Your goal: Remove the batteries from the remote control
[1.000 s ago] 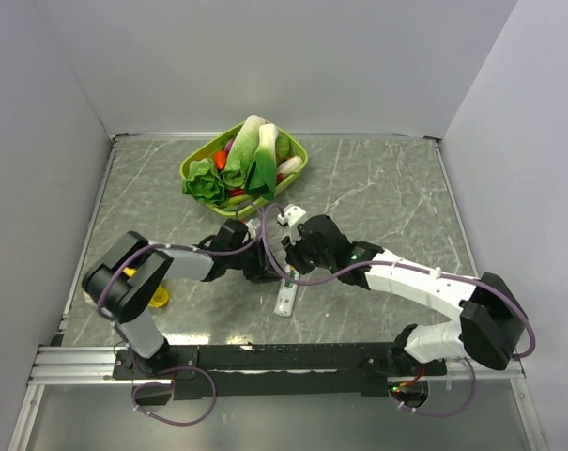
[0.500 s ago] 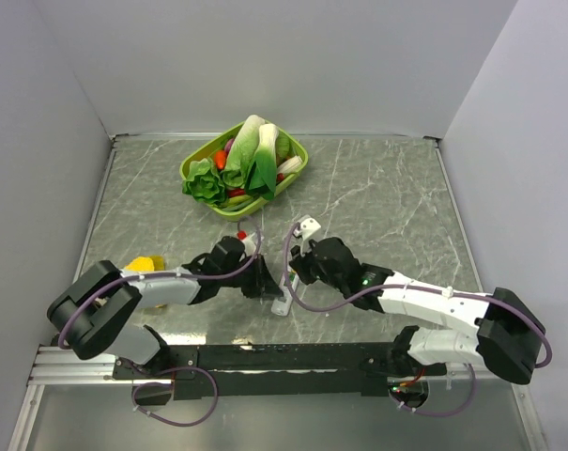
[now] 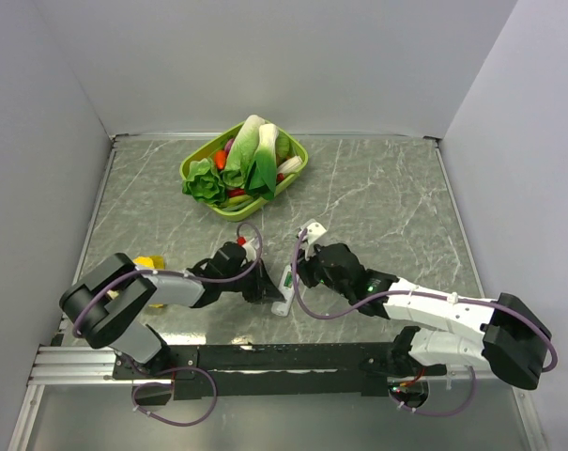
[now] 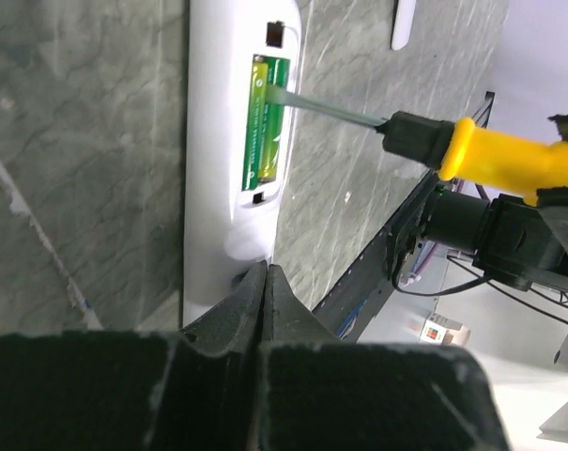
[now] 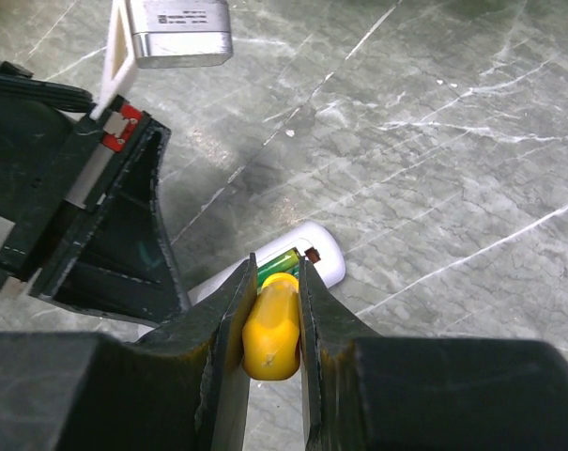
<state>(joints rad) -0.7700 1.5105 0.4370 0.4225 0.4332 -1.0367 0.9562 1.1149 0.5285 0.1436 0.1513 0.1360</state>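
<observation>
The white remote control lies on the marble table with its battery bay open; it also shows in the top view. Two green batteries sit in the bay and also show in the right wrist view. My right gripper is shut on the yellow handle of a screwdriver, whose thin shaft reaches into the bay against a battery. My left gripper is shut and empty, its tips resting on the remote's near end. The two grippers flank the remote, the left gripper and the right gripper.
A small white cover strip lies on the table beyond the remote. A green basket of toy vegetables stands at the back centre. A small yellow object lies by the left arm. The black base rail runs along the near edge.
The right gripper with the screwdriver has stayed by the remote's bay. The left arm has shifted its elbow while its gripper stays at the remote. The remote has barely moved.
</observation>
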